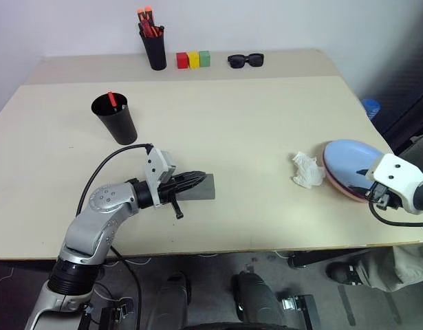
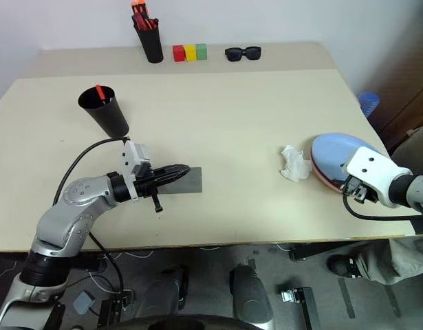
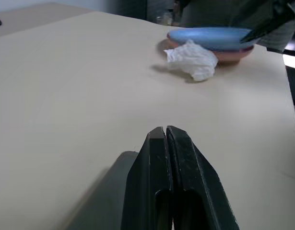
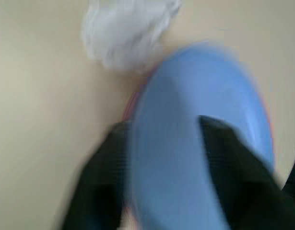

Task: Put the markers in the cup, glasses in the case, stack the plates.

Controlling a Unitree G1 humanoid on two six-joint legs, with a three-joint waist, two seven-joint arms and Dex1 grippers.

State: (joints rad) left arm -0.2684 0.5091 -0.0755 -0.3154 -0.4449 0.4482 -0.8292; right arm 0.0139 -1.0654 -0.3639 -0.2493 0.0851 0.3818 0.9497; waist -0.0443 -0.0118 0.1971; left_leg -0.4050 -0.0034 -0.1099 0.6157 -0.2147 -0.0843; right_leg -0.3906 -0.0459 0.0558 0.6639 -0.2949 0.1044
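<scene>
Beige table [image 1: 239, 130] against white wall [image 1: 280, 24], grey floor [image 1: 218, 265] below

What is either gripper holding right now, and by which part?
Nothing. The left gripper is shut empty over the grey case; the right gripper is open above the blue plate.

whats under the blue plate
The blue plate lies on the pink plate, which shows as a thin rim along its edge beside the crumpled tissue. The rest of the pink plate is covered, so anything between them cannot be seen.

Pink plate [image 1: 349, 189] mostly hidden; glasses at back of table.
</scene>
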